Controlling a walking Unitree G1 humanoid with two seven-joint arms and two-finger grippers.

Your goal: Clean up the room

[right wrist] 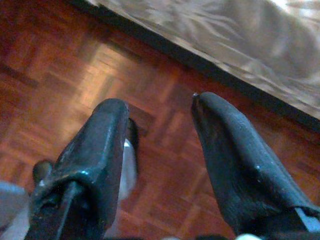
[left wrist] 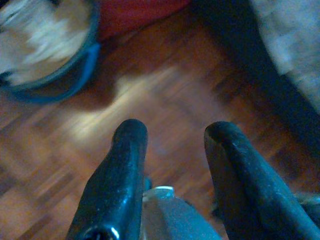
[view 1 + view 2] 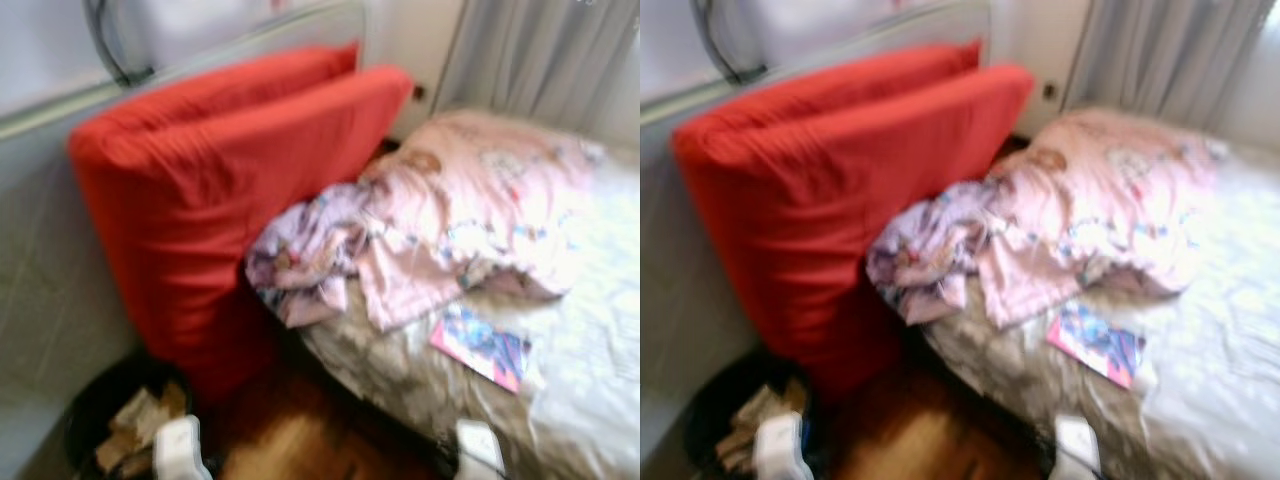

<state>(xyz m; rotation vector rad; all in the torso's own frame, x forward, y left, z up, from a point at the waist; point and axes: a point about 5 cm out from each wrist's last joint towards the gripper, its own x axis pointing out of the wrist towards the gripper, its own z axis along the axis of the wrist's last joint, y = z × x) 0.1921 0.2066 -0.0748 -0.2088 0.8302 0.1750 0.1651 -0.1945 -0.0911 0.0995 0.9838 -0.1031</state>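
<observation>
A rumpled pink blanket (image 3: pixel 470 200) and a crumpled pale purple patterned cloth (image 3: pixel 310 250) lie heaped on the bed (image 3: pixel 590 330). A pink and blue magazine (image 3: pixel 480 347) rests flat near the bed's front edge. My left gripper (image 2: pixel 172 135) hangs open over the wooden floor (image 2: pixel 165 85), a short way from a dark bin (image 2: pixel 55 65) holding crumpled paper. My right gripper (image 1: pixel 160 107) is open too, above the parquet beside the bed's side (image 1: pixel 240 45). Neither holds anything. The pale tops of both wrists show at the bottom of the eye views.
Two big red cushions (image 3: pixel 220 190) lean against the wall on the left, touching the bed's corner. The bin (image 3: pixel 120 415) stands on the floor below them. A grey curtain (image 3: pixel 540 60) hangs behind the bed. A strip of wooden floor runs between bin and bed.
</observation>
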